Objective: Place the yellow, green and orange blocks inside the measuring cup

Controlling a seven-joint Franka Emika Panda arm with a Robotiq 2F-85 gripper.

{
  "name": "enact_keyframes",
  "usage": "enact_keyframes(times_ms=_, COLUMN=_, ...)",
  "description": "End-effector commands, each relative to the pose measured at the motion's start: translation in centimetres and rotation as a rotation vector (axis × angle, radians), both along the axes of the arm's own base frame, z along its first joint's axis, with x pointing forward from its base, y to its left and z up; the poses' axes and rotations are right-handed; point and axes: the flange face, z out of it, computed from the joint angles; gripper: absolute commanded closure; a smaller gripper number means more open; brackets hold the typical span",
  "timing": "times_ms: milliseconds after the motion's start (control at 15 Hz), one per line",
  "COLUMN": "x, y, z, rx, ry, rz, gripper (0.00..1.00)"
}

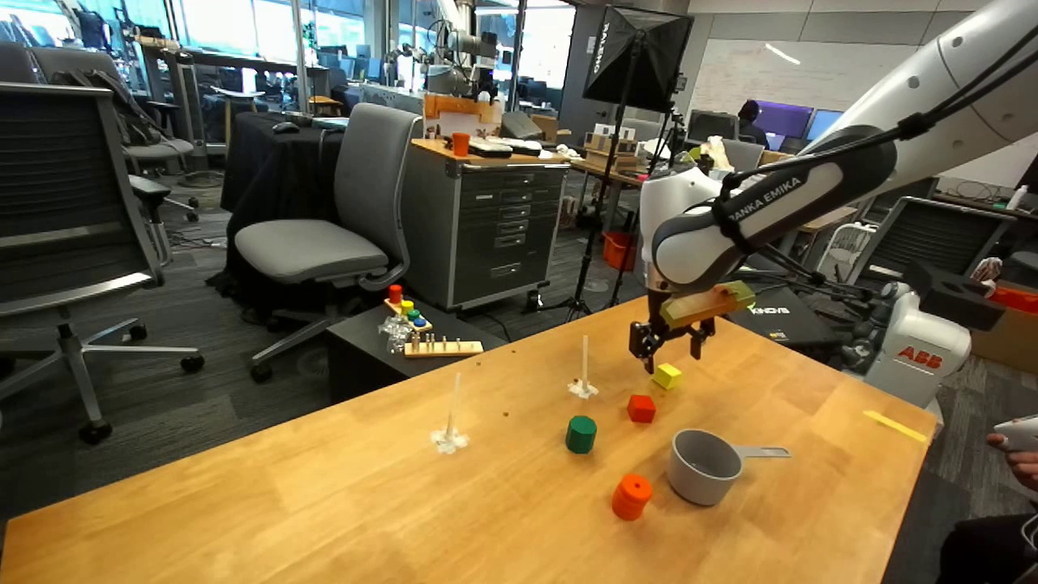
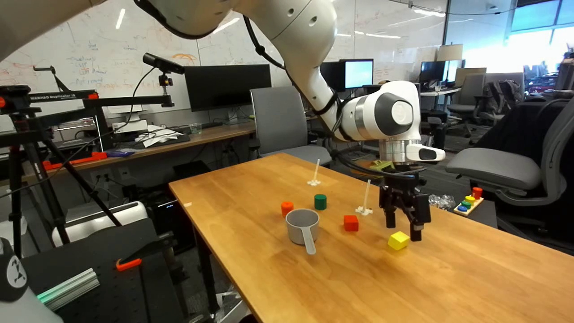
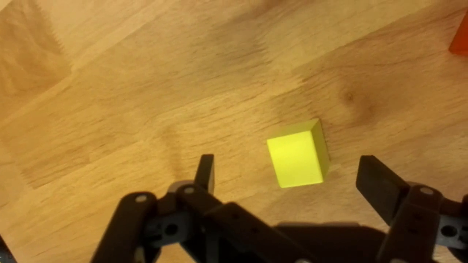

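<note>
The yellow block [image 1: 666,375] [image 2: 398,241] [image 3: 297,160] is a cube lying on the table. My gripper [image 1: 672,359] [image 2: 403,231] [image 3: 287,160] is open above it, pointing down. In the wrist view the block shows between the two fingers, apart from both. The green block [image 1: 581,435] [image 2: 320,202] is a cylinder standing on the table. The orange block [image 1: 632,496] [image 2: 287,208] is a grooved cylinder standing beside the grey measuring cup [image 1: 704,478] [image 2: 296,233]. The cup stands upright with its handle out to one side; no block shows inside it.
A red cube [image 1: 641,408] [image 2: 351,223] [image 3: 461,40] lies between the yellow block and the green block. Two thin upright sticks [image 1: 585,365] [image 1: 452,414] are fixed to the wooden table [image 1: 324,487]. A yellow tape strip [image 1: 894,426] lies near a table edge.
</note>
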Motion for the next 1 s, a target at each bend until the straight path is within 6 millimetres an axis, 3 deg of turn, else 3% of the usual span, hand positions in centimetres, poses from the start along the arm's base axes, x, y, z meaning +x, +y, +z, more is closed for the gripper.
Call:
enact_keyframes(times_ms=0, x=0.0, y=0.3, z=0.0, rx=-0.001, ry=0.010, rz=0.027, gripper=0.00)
enact_keyframes(times_ms=400, x=0.3, y=-0.1, z=-0.9, rx=-0.005, ry=0.019, rz=0.059, gripper=0.00)
enact_keyframes(times_ms=467, x=0.3, y=-0.1, z=-1.1, rx=-0.001, ry=0.020, rz=0.062, gripper=0.25)
enact_keyframes(times_ms=600, x=0.3, y=-0.1, z=-1.6, rx=0.000, ry=0.026, rz=0.076, gripper=0.32)
enact_keyframes(times_ms=933, x=0.6, y=-1.1, z=-2.2, rx=0.006, ry=0.041, rz=0.121, gripper=0.73)
